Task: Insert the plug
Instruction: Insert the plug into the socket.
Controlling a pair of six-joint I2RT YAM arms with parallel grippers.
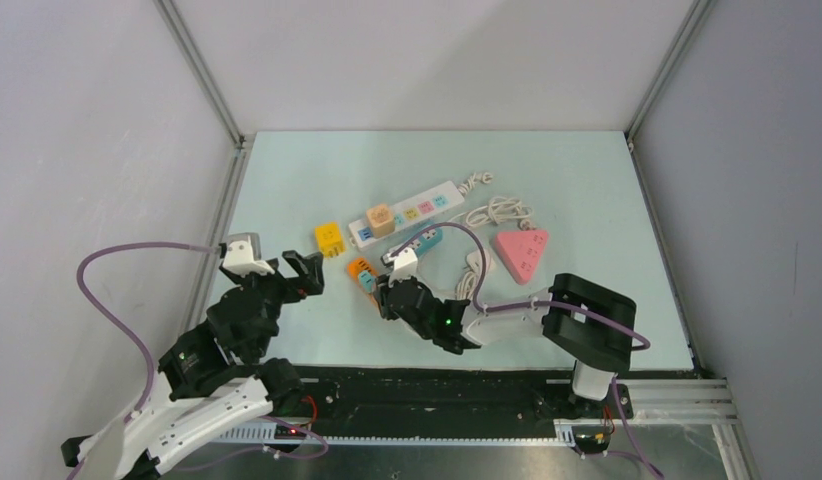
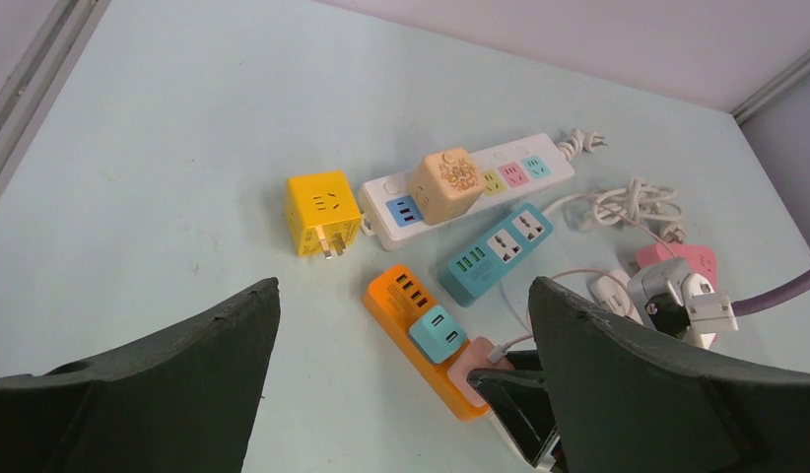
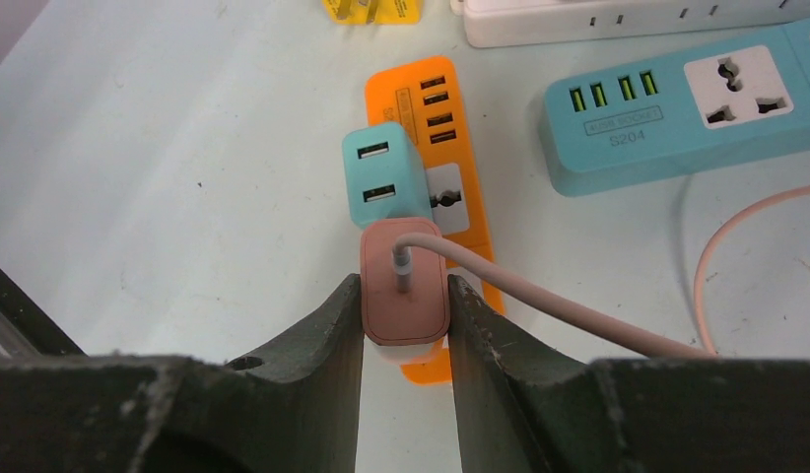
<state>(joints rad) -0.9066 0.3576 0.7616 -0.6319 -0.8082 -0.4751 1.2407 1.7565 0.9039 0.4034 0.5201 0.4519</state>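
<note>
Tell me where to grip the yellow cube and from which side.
Probably take the yellow cube by its two flat side faces, coming down from above. It lies sockets-up with its prongs sticking out toward the arms, so that face suits pads poorly. The white strip sits close on one side, leaving a narrow gap for a finger.

Pink plug [image 3: 405,286] looked smooth, satin plastic; its cable [image 3: 578,315] smooth, rubbery. Orange strip [image 3: 450,138] was smooth plastic w/ slight sheen. Right pincer [image 3: 405,301] was dark, matt, slightly grainy plastic. Table [image 3: 165,148] was pale, matt, smooth.
</note>
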